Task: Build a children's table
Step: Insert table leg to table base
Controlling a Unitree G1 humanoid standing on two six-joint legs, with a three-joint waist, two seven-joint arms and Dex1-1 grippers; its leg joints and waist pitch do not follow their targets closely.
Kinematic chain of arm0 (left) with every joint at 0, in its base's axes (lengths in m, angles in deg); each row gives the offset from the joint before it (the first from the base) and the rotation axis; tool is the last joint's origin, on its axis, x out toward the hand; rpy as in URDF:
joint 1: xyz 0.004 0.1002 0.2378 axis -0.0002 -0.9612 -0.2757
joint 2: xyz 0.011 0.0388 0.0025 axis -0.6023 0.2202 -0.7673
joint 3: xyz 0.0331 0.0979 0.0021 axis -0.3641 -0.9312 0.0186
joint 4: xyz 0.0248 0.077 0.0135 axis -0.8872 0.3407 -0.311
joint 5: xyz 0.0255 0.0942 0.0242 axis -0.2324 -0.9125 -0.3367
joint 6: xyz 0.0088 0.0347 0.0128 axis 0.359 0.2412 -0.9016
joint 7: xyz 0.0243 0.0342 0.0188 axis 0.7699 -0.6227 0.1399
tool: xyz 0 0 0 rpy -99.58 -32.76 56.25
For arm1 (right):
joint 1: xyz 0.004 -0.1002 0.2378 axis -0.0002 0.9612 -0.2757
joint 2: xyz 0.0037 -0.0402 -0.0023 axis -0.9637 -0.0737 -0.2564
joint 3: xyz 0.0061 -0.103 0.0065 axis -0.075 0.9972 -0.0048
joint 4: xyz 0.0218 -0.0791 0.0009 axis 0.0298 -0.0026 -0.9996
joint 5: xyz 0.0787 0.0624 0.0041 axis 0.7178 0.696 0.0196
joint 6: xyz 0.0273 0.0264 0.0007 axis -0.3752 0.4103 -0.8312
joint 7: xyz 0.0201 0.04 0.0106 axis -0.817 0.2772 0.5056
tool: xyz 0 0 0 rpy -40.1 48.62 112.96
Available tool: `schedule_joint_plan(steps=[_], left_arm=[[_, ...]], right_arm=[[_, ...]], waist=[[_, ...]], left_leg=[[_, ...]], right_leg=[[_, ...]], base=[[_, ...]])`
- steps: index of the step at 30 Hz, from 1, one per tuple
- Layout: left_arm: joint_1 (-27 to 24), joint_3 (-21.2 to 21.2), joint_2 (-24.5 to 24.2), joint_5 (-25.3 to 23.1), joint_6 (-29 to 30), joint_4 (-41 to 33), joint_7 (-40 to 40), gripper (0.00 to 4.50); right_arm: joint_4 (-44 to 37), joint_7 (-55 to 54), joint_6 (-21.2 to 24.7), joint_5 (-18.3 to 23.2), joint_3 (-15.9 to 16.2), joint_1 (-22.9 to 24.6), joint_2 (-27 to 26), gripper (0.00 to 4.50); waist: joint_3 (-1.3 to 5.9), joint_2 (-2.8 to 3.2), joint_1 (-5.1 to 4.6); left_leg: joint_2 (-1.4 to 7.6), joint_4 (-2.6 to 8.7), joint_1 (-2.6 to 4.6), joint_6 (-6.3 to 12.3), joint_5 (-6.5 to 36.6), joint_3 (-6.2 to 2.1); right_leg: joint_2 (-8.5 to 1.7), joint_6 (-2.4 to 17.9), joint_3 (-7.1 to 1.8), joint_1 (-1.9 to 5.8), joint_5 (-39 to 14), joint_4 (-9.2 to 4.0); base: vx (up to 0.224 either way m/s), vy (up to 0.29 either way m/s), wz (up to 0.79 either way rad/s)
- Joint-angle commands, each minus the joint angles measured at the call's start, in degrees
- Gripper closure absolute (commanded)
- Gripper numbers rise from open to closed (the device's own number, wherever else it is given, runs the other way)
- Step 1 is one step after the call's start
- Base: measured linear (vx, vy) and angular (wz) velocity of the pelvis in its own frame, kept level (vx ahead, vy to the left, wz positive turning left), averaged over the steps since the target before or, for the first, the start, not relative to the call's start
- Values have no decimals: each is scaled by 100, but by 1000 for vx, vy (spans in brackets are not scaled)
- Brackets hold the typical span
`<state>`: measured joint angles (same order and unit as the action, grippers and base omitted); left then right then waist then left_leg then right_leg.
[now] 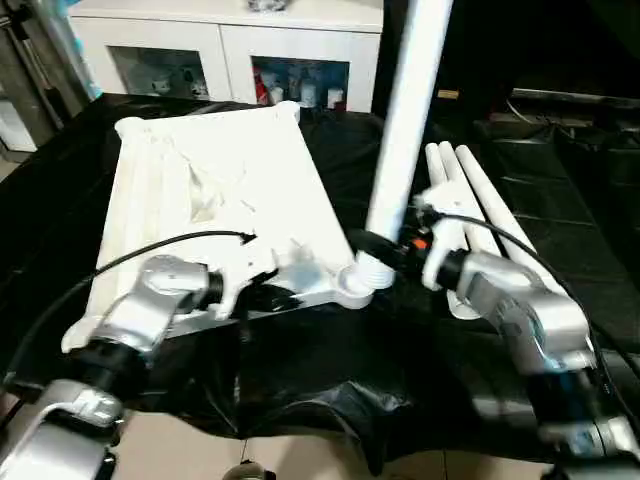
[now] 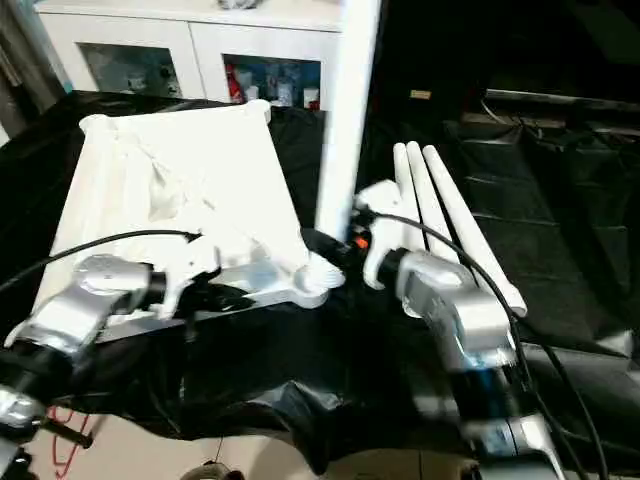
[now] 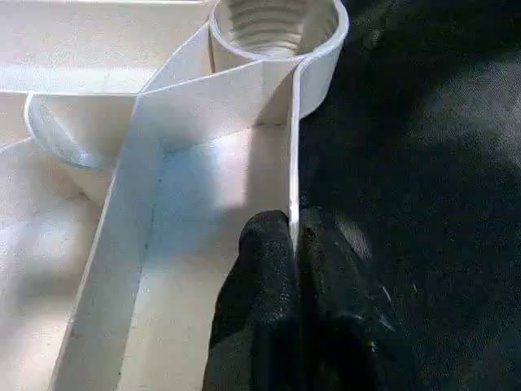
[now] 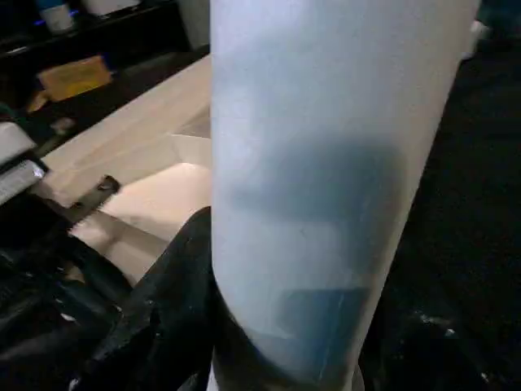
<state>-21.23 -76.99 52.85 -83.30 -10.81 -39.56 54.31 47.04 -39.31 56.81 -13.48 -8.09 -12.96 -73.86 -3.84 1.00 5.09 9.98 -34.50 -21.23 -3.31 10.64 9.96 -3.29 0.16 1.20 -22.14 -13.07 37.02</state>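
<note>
Looking down the left wrist view you get the detail the head views miss: the left gripper point(image 3: 293, 244) has its black fingers pinched tight on a thin rim wall of the tabletop point(image 1: 215, 190), right by a threaded corner socket point(image 3: 275, 24). The tabletop lies ribbed side up on the black cloth point(image 1: 330, 370), long axis running away from the robot. The right gripper point(image 1: 385, 247) is clamped around a leg point(image 1: 405, 130) standing nearly upright, bottom end at the near right corner socket. Three spare legs point(image 1: 480, 200) lie side by side just right of it.
</note>
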Motion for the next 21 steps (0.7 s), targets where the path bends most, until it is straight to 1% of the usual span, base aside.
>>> schedule_joint_plan(steps=[1, 2, 3, 4, 5, 8, 9, 12, 13, 14, 17, 21], left_arm=[[-34, 1, 155, 146, 61, -109, -37, 450], [-33, -1, 179, 138, 68, -121, -56, 450], [-31, -3, 200, 129, 74, -130, -71, 450], [-24, -2, 252, 104, 90, -137, -106, 450], [-16, 0, 284, 89, 90, -126, -124, 450], [-13, -9, 314, 61, 88, -121, -132, 450], [-13, -9, 314, 61, 88, -121, -132, 450], [-29, -22, 324, -11, 80, -112, -121, 450], [-30, -22, 325, -13, 80, -110, -120, 450], [-36, -20, 328, -14, 85, -114, -120, 450], [-60, -22, 336, -14, 131, -158, -70, 450], [-71, -14, 344, -64, 132, -169, -66, 450]], right_arm=[[129, 84, -8, -64, 14, -90, 26, 261], [168, 107, -8, -81, 33, -108, 29, 261], [200, 127, -8, -95, 50, -123, 33, 261], [278, 165, -16, -129, 83, -153, 34, 261], [332, 179, -34, -154, 109, -171, 38, 261], [429, 188, -85, -225, 163, -204, 55, 261], [429, 188, -85, -225, 163, -204, 55, 261], [604, 250, -148, -254, 203, -269, 66, 261], [617, 254, -153, -257, 205, -273, 65, 261], [677, 266, -189, -277, 214, -287, 58, 261], [935, 272, -333, -352, 184, -375, -16, 261], [1178, 259, -453, -390, 176, -447, -93, 261]], waist=[[437, -162, -21], [442, -101, 10], [442, -123, -1], [436, -173, -12], [433, -142, -2], [423, -139, -8], [422, -170, -3], [424, -155, -9], [424, -158, -9], [427, -174, -13], [431, -164, -15], [434, -171, -18]], left_leg=[[266, 367, 65, 54, 507, -43], [260, 361, 50, 99, 376, -60], [260, 359, 45, 121, 351, -53], [260, 364, 48, 157, 355, -48], [261, 360, 49, 167, 361, -52], [263, 366, 55, 155, 433, -50], [266, 368, 55, 153, 452, -49], [265, 368, 55, 142, 442, -50], [264, 368, 56, 146, 443, -49], [266, 367, 53, 156, 438, -48], [262, 360, 51, 161, 436, -46], [263, 369, 53, 156, 443, -52]], right_leg=[[-433, 1399, -246, 282, 97, -417], [-448, 1391, -239, 283, 166, -385], [-440, 1377, -234, 278, 188, -385], [-435, 1370, -227, 272, 139, -397], [-449, 1361, -227, 269, 53, -398], [-451, 1327, -229, 255, -136, -420], [-457, 1304, -232, 259, -211, -423], [-454, 1273, -232, 249, -238, -426], [-451, 1270, -232, 249, -222, -428], [-451, 1276, -230, 249, -182, -422], [-456, 1300, -229, 243, -155, -417], [-449, 1304, -224, 249, -126, -415]], base=[[0, 0, 0], [0, 0, 0], [0, 0, 0], [0, 0, 0], [0, 0, 0], [0, 0, 0], [0, 0, 0], [0, 0, 0], [0, 0, 0], [0, 0, 0], [0, 0, 0], [0, 0, 0]])
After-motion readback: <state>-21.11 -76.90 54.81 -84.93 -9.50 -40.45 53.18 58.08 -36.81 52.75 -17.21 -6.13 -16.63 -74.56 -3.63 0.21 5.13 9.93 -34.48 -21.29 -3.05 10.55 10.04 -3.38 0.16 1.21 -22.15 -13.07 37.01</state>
